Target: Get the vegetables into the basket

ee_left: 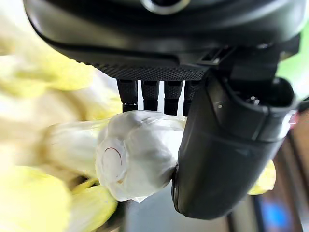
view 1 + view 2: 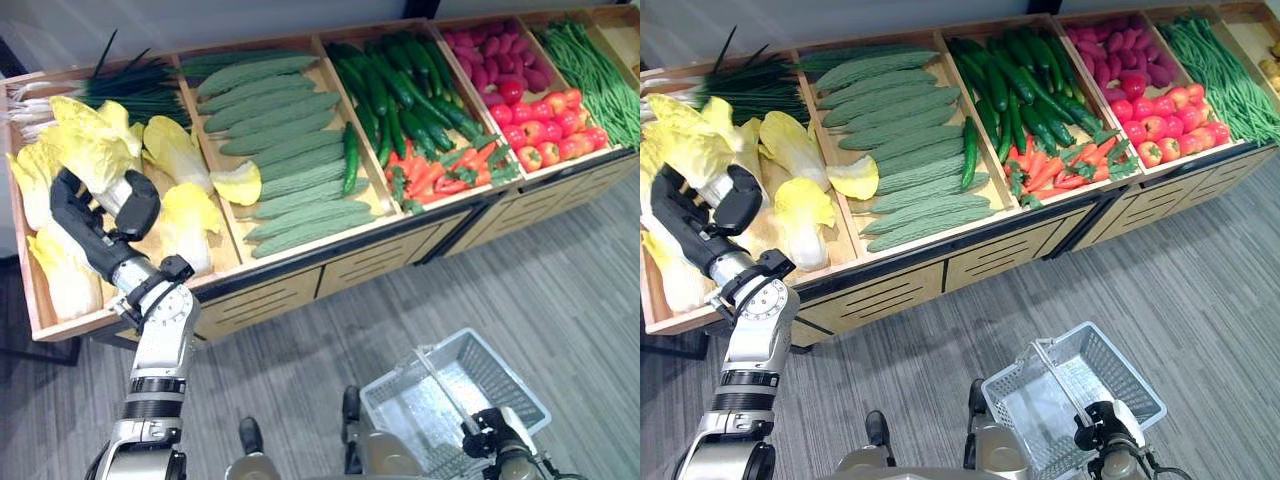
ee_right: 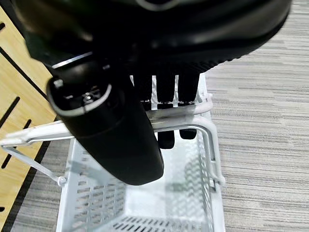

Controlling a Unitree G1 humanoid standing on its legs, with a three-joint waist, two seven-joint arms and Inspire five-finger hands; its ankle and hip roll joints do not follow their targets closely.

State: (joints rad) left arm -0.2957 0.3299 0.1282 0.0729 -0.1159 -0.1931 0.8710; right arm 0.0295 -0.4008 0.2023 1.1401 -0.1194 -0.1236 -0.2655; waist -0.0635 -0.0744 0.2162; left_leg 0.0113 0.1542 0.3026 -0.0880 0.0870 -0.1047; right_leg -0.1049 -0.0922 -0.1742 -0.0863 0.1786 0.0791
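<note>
My left hand is over the leftmost bin of the stand, shut on a yellow-leafed cabbage. Its white stem end sits between my thumb and fingers in the left wrist view. More cabbages lie in that bin. Low at the right, my right hand is shut on the handle of a white mesh basket, which hangs above the floor with nothing in it.
The wooden stand runs across the view with bins of spring onions, bitter gourds, cucumbers, carrots, apples, purple roots and green beans. Grey floor lies in front.
</note>
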